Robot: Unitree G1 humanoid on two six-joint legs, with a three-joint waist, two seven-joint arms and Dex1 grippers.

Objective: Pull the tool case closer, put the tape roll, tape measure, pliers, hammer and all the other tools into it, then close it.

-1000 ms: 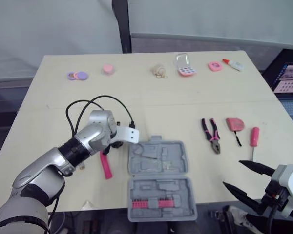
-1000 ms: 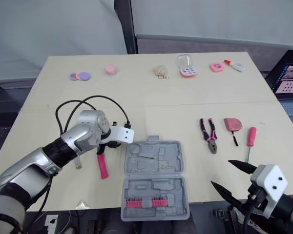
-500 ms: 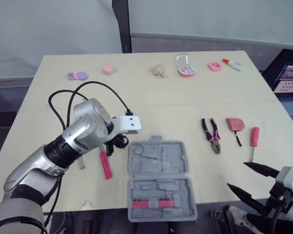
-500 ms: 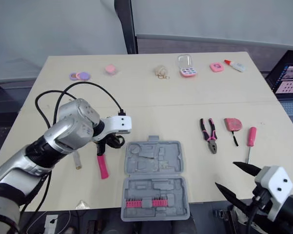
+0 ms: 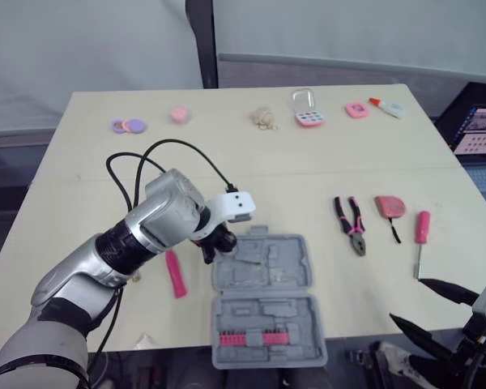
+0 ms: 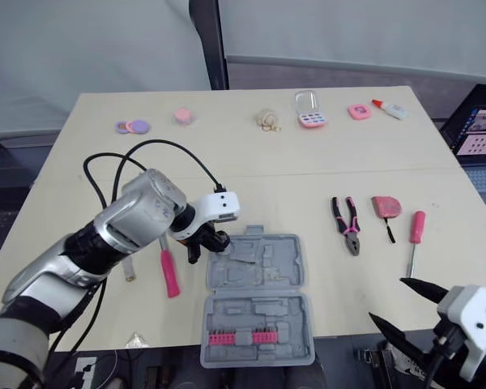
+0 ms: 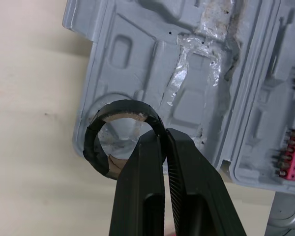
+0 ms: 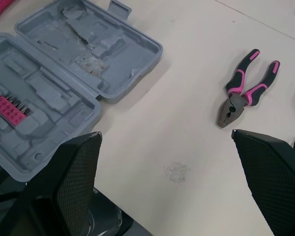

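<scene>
The grey tool case (image 5: 263,300) lies open at the table's front edge, with pink bits in its near half. My left gripper (image 5: 213,245) is shut on the black tape roll (image 7: 123,142), which hangs over the round recess in the case's far left corner (image 7: 103,98). The pink-handled hammer (image 5: 176,273) lies just left of the case. Pliers (image 5: 352,224), a pink tape measure (image 5: 390,206) and a pink screwdriver (image 5: 421,231) lie to the right. My right gripper (image 5: 433,312) stands open and holds nothing, low at the front right beyond the table edge.
Along the table's far edge sit purple discs (image 5: 128,126), a pink round piece (image 5: 178,114), rubber bands (image 5: 264,118), a pink box (image 5: 306,109), a small pink item (image 5: 356,110) and a glue bottle (image 5: 386,106). A laptop (image 5: 478,130) stands off the right side.
My left arm has swung right from above the hammer, bringing the tape roll over the case's far left corner. My right gripper has shifted slightly toward the front right.
</scene>
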